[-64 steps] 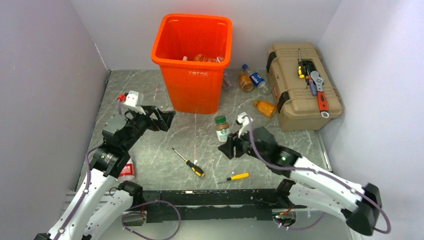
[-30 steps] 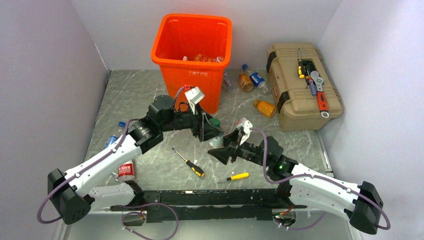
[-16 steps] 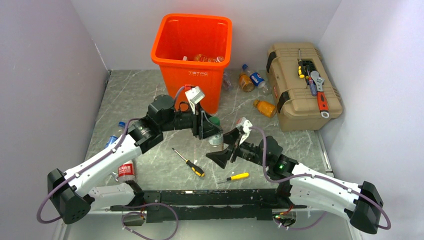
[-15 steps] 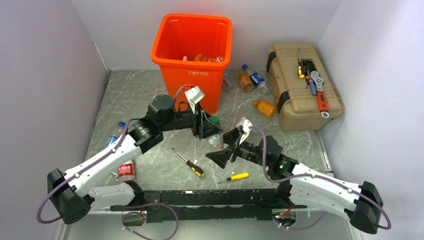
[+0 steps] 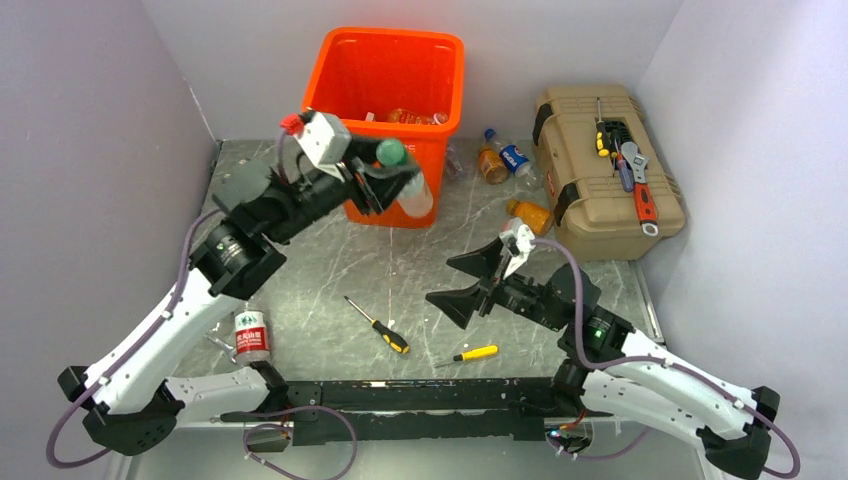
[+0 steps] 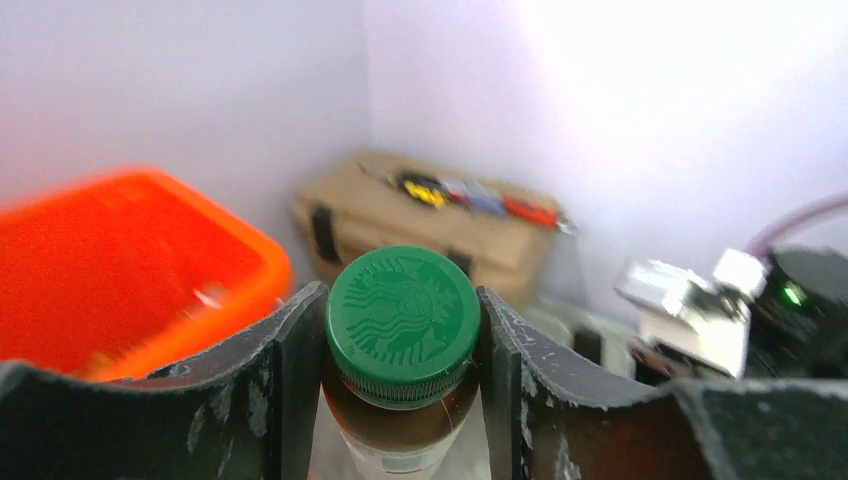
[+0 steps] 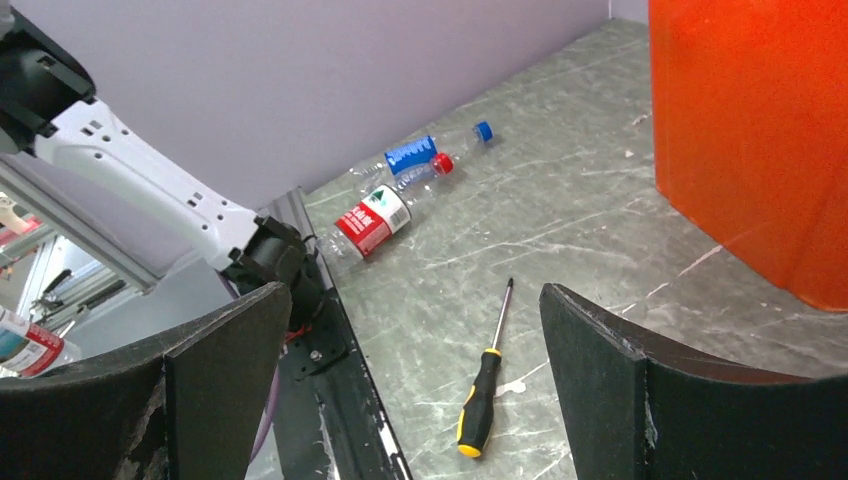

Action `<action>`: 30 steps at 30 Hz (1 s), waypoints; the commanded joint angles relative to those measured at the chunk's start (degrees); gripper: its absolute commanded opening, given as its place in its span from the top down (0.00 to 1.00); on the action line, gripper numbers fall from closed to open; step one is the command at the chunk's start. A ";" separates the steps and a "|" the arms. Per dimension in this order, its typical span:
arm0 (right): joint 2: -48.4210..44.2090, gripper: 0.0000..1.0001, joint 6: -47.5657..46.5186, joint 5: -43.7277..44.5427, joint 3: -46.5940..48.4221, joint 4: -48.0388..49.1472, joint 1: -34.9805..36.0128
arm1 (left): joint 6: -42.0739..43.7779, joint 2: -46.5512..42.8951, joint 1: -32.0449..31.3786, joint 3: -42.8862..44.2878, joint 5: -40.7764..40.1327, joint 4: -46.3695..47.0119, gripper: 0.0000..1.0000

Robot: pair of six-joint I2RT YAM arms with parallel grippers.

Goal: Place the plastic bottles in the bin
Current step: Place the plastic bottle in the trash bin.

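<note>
Well in front of the left gripper, down by its arm's base, a red-label bottle (image 5: 250, 335) lies on the table (image 5: 330, 270). The left gripper (image 5: 398, 180) is raised and clamped on a green-capped bottle (image 5: 392, 153), with a finger pressed to each side at the cap. The bottle is tilted, cap uppermost. The bin (image 5: 390, 38) stands right behind this gripper, its front wall close to the held bottle, and other bottles (image 5: 415, 117) lie inside it. Between the two grippers, lower down, a black-handled screwdriver (image 5: 380, 327) lies on the table. The right gripper (image 5: 463, 282) hangs well above the table, jaws spread wide and holding nothing. Beyond it and to its right lie an orange bottle (image 5: 528, 213) and a blue-label bottle (image 5: 516, 156), both beside the toolbox (image 5: 600, 170).
</note>
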 commanded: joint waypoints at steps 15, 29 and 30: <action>-10.73 0.00 6.33 14.17 -10.29 -4.58 0.20 | 11.41 30.05 20.04 34.72 -11.02 5.56 1.00; -13.09 0.00 4.38 20.84 -9.77 -9.69 0.18 | -2.21 53.36 24.47 48.08 -0.76 -11.89 1.00; -12.93 0.00 4.31 20.99 -9.68 -9.89 0.20 | -2.57 55.13 24.47 51.14 0.50 -14.37 1.00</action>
